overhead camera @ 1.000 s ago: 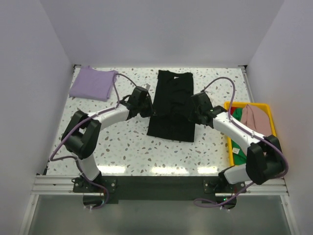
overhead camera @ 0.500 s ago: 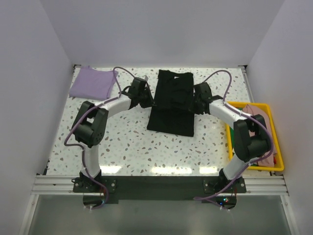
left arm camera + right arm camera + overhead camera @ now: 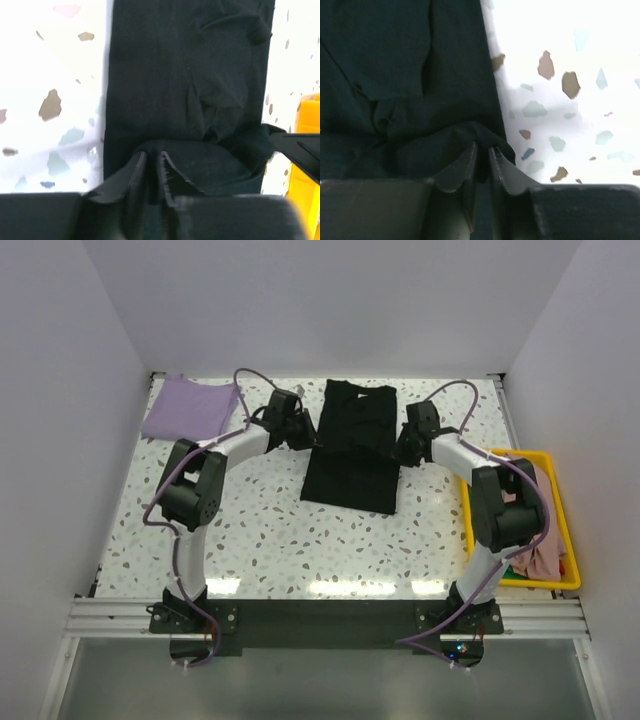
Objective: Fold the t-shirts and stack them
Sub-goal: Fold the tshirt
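Folded black cloth t-shirt [image 3: 352,445] by the far edge of the white speckled table [image 3: 260,530], our left claw [image 3: 152,156] and right claw [image 3: 482,148] narrow at its sides, grip we cannot tell, pale purple cloth t-shirt [image 3: 190,408] in the far left corner.

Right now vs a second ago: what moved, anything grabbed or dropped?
Both arms pushed toward the far edge. The left gripper and right gripper travelled along the sides of the black t-shirt, and its near hem drew away from the bases. Each looks closed on a fold of it; no release visible. The lavender t-shirt and the yellow bin stayed put.
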### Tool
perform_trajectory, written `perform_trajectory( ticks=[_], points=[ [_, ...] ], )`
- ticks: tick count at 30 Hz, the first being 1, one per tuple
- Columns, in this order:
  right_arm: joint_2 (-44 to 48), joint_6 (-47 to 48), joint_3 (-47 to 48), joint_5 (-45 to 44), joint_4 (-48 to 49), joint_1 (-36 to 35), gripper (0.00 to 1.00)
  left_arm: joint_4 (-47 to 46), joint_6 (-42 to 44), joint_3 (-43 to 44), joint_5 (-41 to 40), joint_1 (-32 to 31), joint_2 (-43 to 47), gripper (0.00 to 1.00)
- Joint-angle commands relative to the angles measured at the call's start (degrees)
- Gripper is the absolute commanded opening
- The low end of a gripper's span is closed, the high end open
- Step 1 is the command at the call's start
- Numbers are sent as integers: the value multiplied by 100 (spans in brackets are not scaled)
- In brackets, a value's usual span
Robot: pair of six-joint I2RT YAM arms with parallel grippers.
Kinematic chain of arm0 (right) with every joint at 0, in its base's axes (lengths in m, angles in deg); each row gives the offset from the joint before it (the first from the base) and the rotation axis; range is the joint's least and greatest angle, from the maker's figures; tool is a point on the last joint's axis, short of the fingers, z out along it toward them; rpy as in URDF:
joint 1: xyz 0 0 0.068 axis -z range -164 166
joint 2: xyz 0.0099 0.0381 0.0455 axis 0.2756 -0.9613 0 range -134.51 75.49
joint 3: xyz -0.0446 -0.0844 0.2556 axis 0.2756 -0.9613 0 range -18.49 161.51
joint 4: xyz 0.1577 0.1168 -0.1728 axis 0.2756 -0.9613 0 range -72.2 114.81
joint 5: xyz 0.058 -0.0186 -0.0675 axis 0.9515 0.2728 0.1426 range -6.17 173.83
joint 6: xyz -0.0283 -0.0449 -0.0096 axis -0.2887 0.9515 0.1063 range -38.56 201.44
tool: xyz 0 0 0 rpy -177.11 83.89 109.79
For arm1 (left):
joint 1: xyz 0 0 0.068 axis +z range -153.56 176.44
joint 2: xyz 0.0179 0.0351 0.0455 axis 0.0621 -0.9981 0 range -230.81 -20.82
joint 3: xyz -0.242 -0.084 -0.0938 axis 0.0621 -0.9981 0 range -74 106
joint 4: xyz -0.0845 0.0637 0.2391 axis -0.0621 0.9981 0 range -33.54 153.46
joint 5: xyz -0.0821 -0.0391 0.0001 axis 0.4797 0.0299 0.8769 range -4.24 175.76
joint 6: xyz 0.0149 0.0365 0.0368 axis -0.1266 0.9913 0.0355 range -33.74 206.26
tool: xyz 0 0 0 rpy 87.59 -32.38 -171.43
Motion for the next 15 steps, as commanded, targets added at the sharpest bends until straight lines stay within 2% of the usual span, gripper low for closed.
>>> perform_trajectory(
  ticks=[1, 2, 3, 5, 6, 8, 10, 15],
  points=[
    [-97, 164, 399, 161, 178, 49, 23, -164, 281, 475, 279, 72, -145, 23],
    [-106, 181, 478, 152, 117, 49, 30, -164, 342, 528, 350, 72, -197, 27],
    [-89, 216, 513, 126, 73, 75, 41, -146, 377, 581, 385, 80, -215, 33],
    [-1, 313, 653, -14, -58, 76, 52, -164, 456, 660, 403, 98, -128, 42],
    [43, 357, 689, -50, -77, 76, 61, -172, 483, 643, 395, 98, -75, 45],
    [183, 541, 838, -181, -269, 76, 64, -146, 562, 616, 307, 107, 109, 50],
    [332, 664, 822, -454, -288, 49, 68, -129, 615, 538, 237, 107, 232, 51],
    [771, 656, 514, -568, -349, -82, 70, -23, 650, 240, 0, 80, 654, 51]
  ],
)
